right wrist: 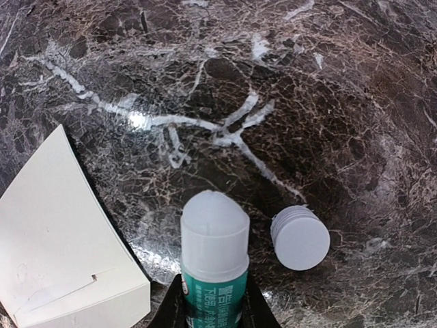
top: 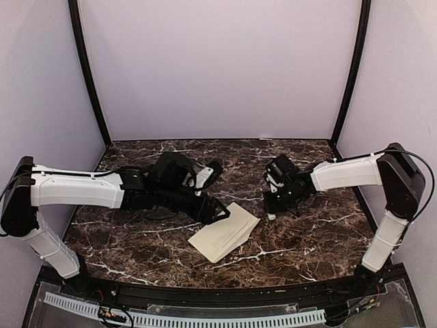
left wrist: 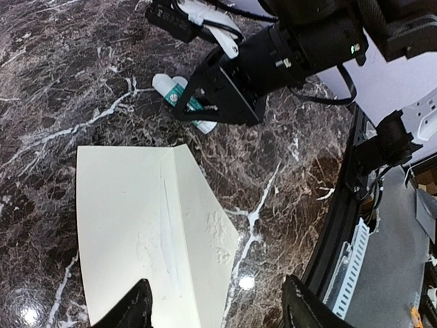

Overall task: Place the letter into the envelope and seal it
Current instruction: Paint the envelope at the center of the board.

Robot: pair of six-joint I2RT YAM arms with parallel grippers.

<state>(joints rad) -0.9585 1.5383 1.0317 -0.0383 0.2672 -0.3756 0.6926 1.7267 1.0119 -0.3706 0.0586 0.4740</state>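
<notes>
The cream envelope (top: 224,234) lies flat on the marble table, its triangular flap (left wrist: 205,219) open and showing wrinkled, smeared patches. The letter is out of view. My left gripper (top: 222,212) hovers open well above the envelope's far edge. In the left wrist view one finger (left wrist: 130,311) is above the envelope body and the other (left wrist: 300,307) above bare table, with nothing held between them. My right gripper (top: 275,199) is shut on an uncapped green-labelled glue stick (right wrist: 214,239), right of the envelope (right wrist: 54,239) and apart from it.
The glue stick's white ribbed cap (right wrist: 300,238) lies on the table just right of the stick. The black front rail (left wrist: 341,225) runs along the table's near edge. Lilac walls enclose the back and sides.
</notes>
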